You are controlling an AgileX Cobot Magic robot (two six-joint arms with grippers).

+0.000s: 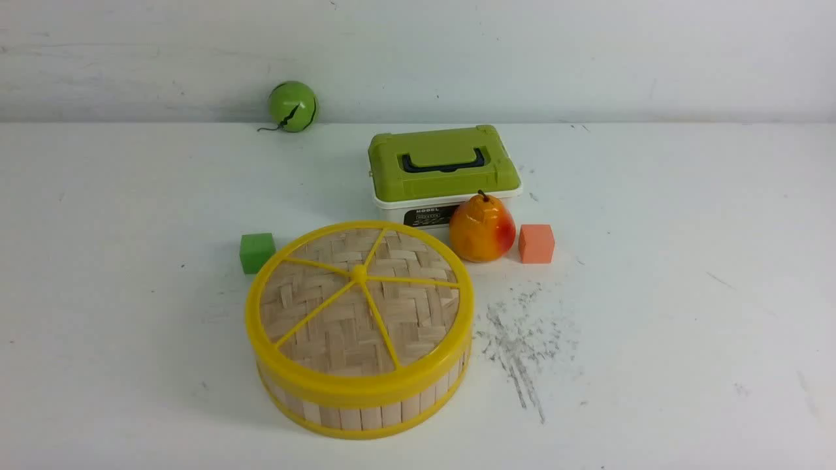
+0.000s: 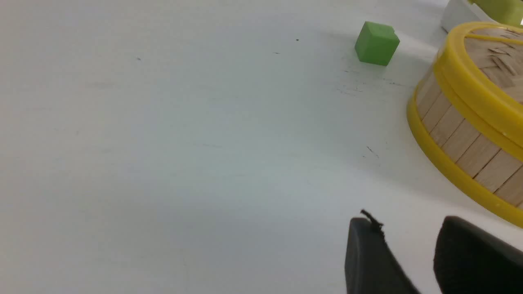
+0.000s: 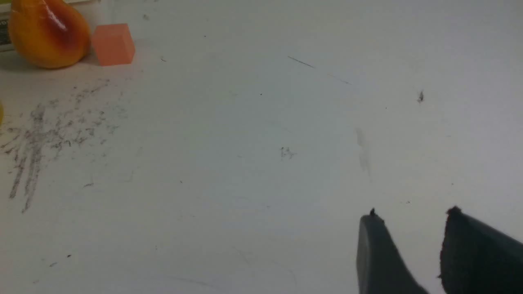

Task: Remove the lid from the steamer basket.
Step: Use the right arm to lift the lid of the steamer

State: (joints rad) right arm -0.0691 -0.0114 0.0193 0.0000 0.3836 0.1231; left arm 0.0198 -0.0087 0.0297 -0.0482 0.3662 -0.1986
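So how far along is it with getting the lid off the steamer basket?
Nothing is done yet: the lid sits flush on the steamer basket. Nothing is in hand either: the left gripper and right gripper are both open and empty over the table, the left one near the basket's wall, neither touching it. All of it is left: reach in, grip the lid and lift it clear.
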